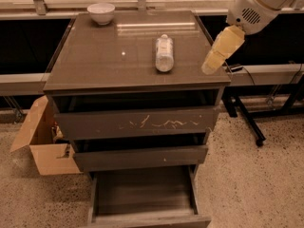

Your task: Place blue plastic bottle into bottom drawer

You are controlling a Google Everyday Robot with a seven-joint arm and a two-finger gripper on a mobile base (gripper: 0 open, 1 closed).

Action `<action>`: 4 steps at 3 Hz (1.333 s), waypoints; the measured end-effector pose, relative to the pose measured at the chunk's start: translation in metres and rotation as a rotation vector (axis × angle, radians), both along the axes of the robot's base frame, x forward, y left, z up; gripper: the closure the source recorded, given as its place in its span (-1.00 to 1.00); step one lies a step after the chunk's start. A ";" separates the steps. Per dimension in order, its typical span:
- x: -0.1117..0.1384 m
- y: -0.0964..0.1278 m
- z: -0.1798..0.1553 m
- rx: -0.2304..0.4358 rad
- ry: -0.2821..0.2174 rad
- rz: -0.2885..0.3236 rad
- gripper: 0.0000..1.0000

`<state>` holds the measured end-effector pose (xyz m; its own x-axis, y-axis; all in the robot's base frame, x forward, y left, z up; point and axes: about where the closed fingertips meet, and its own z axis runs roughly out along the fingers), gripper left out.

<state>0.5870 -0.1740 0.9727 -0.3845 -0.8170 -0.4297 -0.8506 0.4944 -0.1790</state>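
Observation:
The blue plastic bottle [164, 53] lies on its side on the cabinet top [104, 61], right of centre, with its white cap toward the back. My gripper [209, 68] hangs over the top's right edge, to the right of the bottle and apart from it, holding nothing. The bottom drawer [142, 191] is pulled out at the foot of the cabinet and its tray is empty. The scratched top drawer [137, 122] and the middle drawer [140, 156] are each out a little.
A white bowl [101, 12] stands at the back left corner of the top. An open cardboard box [42, 144] sits on the floor left of the cabinet. A black stand's legs [247, 122] are on the right.

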 end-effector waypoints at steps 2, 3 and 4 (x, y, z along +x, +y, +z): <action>0.056 0.019 -0.008 0.135 -0.012 -0.145 -1.00; 0.093 0.035 -0.021 0.210 0.027 -0.269 -1.00; 0.123 0.052 -0.036 0.251 0.083 -0.370 -1.00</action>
<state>0.7096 -0.1217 0.9367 -0.6726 -0.4925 -0.5523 -0.6149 0.7872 0.0469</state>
